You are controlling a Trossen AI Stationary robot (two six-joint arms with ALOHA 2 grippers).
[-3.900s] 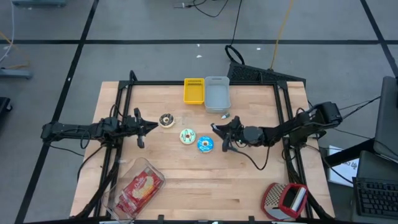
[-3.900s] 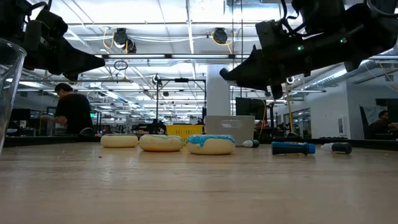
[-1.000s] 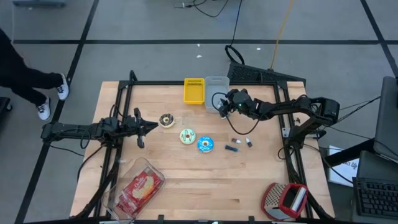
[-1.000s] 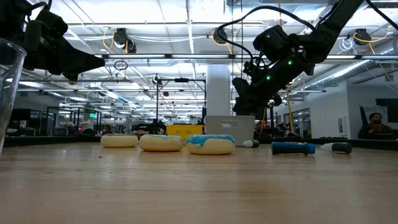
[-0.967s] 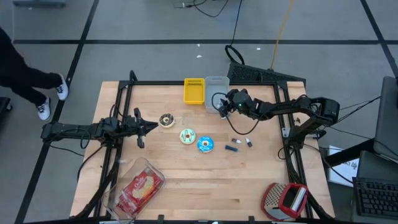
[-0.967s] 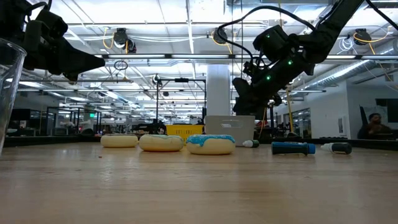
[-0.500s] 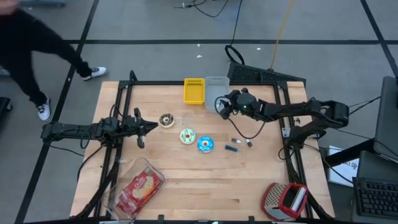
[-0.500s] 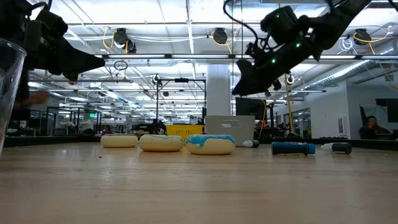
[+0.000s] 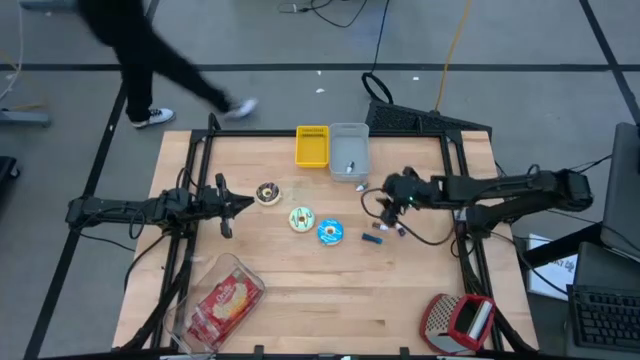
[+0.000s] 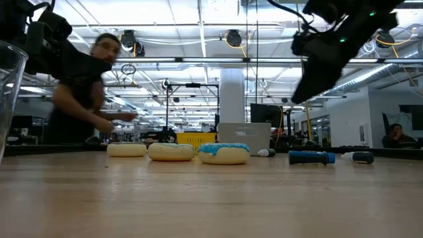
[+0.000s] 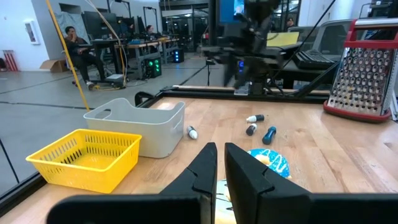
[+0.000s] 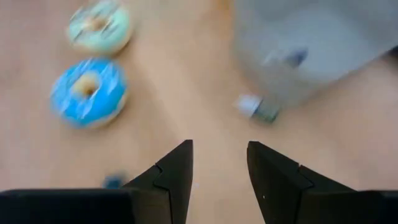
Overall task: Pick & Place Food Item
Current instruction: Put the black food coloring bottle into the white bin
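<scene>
Three donuts lie flat on the wooden table: a brown-and-white one point(image 9: 267, 192), a green one point(image 9: 301, 218) and a blue one point(image 9: 331, 232). Behind them stand a yellow basket point(image 9: 312, 146) and a grey bin point(image 9: 349, 150) with a small thing inside. My right gripper point(image 9: 384, 203) hangs open above the table, right of the blue donut point(image 12: 87, 92) and near the bin point(image 12: 311, 43), with nothing between its fingers. My left gripper point(image 9: 232, 205) waits shut and level at the table's left, pointing at the donuts.
A blue marker point(image 9: 373, 238) and a small dark one point(image 9: 398, 230) lie under my right arm. A white-capped piece point(image 9: 362, 186) lies by the bin. A clear box of food point(image 9: 222, 305) and a grater point(image 9: 460, 320) sit near the front edge. A person point(image 9: 150, 60) walks behind the table.
My right gripper has drawn back from over the grey bin toward the table's right and near edges, staying at about the same height and turning as it went. A person has walked along the far left of the table. The donuts have stayed where they were.
</scene>
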